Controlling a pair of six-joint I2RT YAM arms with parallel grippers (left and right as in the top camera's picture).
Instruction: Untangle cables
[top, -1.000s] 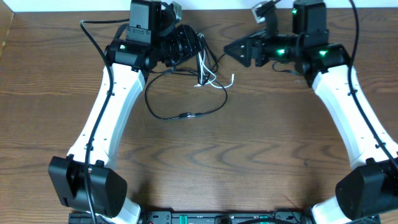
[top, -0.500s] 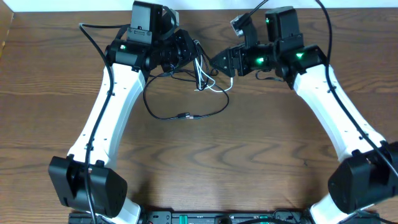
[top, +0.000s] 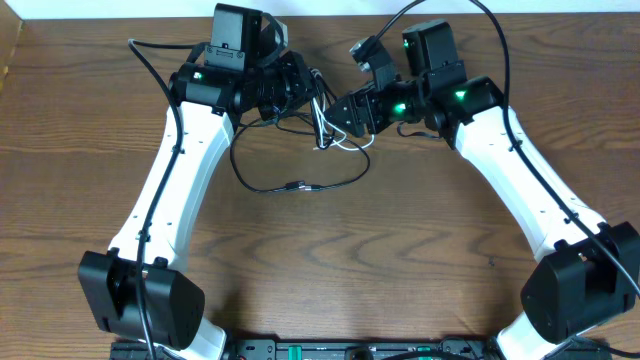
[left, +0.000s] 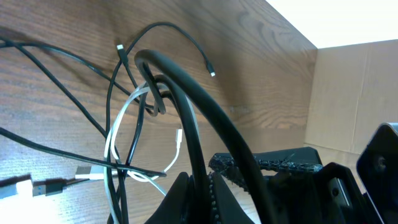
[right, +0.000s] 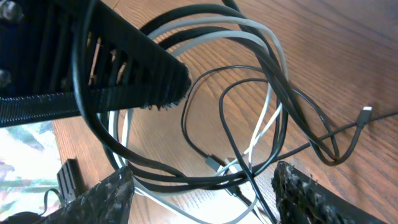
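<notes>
- overhead: the cables (top: 335, 135) are bunched near the far edge of the desk (top: 400, 260), roughly mid-way along it, with one black loop (top: 262, 183) trailing toward the centre. The left gripper (top: 308, 92) has the top of the bundle pinched. I reckon that's an anchor, so the other arm has something to pull against. The right gripper (top: 338, 115) is nosed into the bundle from the opposite side, and the two are almost touching
- left wrist: the left gripper (left: 198, 186) is clamped fully closed on the cables (left: 143, 68). Black strands and the white cable (left: 115, 134) fan out from it, lifted a bit off the wood. Can't tell how many strands are actually in the pinch
- right wrist: the right gripper (right: 202, 180) is a good way open, with its fingers (right: 106, 196) straddling several black and white strands but gripping nothing. Whether a pad brushes one, I can't say. My guess is it's lining up to single out one strand, and the risk is grabbing a few at once
</notes>
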